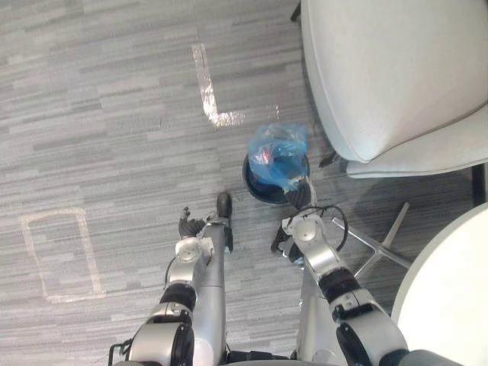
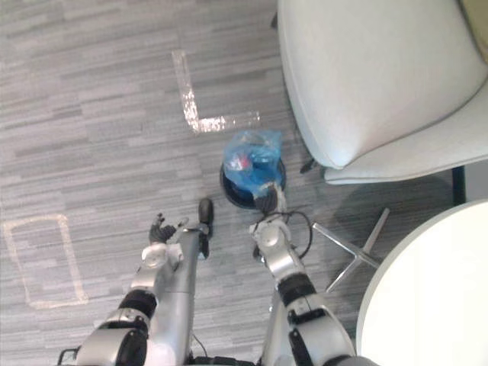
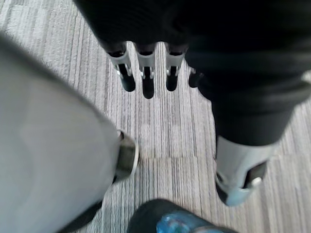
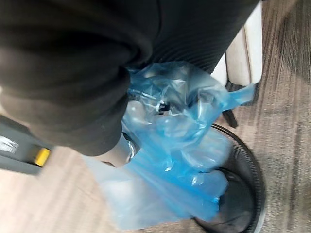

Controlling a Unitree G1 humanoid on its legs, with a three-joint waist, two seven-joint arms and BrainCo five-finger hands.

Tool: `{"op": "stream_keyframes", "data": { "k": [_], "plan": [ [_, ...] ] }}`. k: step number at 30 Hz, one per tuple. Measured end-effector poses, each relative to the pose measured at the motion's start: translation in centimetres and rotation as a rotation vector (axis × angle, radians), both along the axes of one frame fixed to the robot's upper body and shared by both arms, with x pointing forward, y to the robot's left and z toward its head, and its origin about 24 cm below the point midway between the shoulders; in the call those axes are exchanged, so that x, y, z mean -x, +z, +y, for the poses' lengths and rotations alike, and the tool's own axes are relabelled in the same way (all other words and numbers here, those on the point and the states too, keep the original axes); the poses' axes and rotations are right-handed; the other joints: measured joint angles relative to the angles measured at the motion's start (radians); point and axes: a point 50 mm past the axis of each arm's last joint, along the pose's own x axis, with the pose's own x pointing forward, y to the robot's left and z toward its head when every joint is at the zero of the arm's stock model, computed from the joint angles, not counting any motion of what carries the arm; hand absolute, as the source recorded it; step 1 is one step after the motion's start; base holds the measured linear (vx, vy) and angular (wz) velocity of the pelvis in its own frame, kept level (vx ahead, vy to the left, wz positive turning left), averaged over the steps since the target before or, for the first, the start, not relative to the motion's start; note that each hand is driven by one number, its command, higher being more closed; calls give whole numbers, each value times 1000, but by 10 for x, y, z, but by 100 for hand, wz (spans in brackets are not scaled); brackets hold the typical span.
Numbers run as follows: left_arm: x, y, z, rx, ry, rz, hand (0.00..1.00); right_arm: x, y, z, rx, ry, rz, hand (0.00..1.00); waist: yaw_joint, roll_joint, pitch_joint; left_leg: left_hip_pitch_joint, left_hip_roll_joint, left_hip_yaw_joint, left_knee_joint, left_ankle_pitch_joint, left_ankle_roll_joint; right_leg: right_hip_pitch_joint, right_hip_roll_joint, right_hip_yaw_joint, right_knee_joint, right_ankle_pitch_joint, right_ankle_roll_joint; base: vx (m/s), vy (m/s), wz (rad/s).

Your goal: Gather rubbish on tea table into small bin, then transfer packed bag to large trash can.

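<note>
My left hand point(image 1: 191, 226) is hanging idle over the carpet point(image 1: 114, 114), fingers point(image 3: 146, 68) straight, holding nothing. To its right the blue bag point(image 1: 277, 155) is held up over the small bin point(image 1: 255, 187), bunched above the rim. My right hand point(image 1: 297, 197) is gripping the bag's near side. Judgement: I am lifting the bag clear; next comes a further straight upward pull.

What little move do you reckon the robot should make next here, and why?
Probably a short lift of the right hand straight up, to bring the blue bag well clear of the small black bin. The hand is against the bag, and the bag is already above the bin's rim. The hand has a grip on it.
</note>
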Motion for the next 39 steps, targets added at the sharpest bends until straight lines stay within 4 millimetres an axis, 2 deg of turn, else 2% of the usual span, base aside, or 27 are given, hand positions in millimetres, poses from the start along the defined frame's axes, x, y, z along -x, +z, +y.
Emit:
{"op": "stream_keyframes", "data": {
  "k": [3, 6, 8, 9, 10, 12, 15, 20, 23, 27, 36, 39],
  "plan": [
    [16, -14, -4, -29, -47, 53, 0, 22, -14, 3, -27, 40, 29, 100, -8, -2, 0, 116, 1, 10, -54, -1, 0, 121, 11, -4, -74, 15, 12, 56, -19, -4],
    [26, -21, -6, -52, -91, 79, 0, 35, -21, 8, -43, 73, 51, 100, -11, -7, -2, 201, 2, 26, -87, -2, -1, 203, 17, 0, -119, 28, 9, 80, -8, -8],
    [37, -29, -6, -62, -103, 110, 0, 45, -26, 15, -63, 107, 68, 100, -14, -20, -11, 271, 5, 43, -115, -8, -2, 266, 27, 12, -160, 36, 16, 89, 5, -22],
    [46, -35, -4, -80, -126, 133, 0, 53, -28, 22, -76, 145, 79, 100, -17, -42, -31, 319, 7, 57, -145, -11, -5, 309, 36, 23, -197, 45, 21, 103, 4, -22],
    [48, -37, -4, -87, -135, 141, 0, 55, -30, 23, -77, 156, 82, 100, -21, -47, -38, 331, 8, 58, -153, -11, -5, 322, 39, 23, -210, 47, 22, 124, 8, -18],
    [61, -46, -2, -136, -196, 192, 0, 64, -38, 28, -91, 190, 123, 100, -43, -82, -88, 384, 8, 66, -207, -10, -6, 377, 53, 24, -283, 63, 34, 124, 8, -8],
    [71, -54, 1, -179, -246, 236, 0, 68, -44, 30, -83, 223, 153, 100, -53, -101, -116, 451, 3, 76, -267, -1, -15, 445, 67, 32, -366, 92, 38, 149, 26, -12],
    [78, -57, 5, -232, -286, 254, 0, 70, -48, 24, -50, 263, 173, 100, -63, -96, -163, 531, -6, 89, -314, 15, -6, 534, 78, 48, -457, 126, 55, 148, 32, -11],
    [80, -50, 11, -257, -283, 210, 0, 70, -47, 21, -35, 288, 165, 100, -65, -85, -206, 592, -13, 110, -357, 15, -6, 581, 80, 67, -497, 140, 60, 103, 18, -18],
    [74, -27, -1, -302, -347, 71, 0, 71, -27, 13, -5, 336, 76, 100, -71, -57, -252, 658, -30, 136, -421, 25, 1, 620, 79, 100, -541, 163, 67, 12, 30, -18],
    [61, 36, -15, -382, -430, -262, 0, 71, 8, 15, -47, 471, -59, 100, -76, -59, -279, 779, -65, 163, -566, 76, 5, 669, 70, 146, -578, 186, 74, -21, 18, -11],
    [59, 47, -17, -393, -441, -309, 0, 67, 16, 16, -72, 515, -76, 100, -82, -57, -303, 804, -72, 166, -611, 96, 8, 680, 70, 149, -594, 189, 77, 11, 4, -1]
  ]
}}
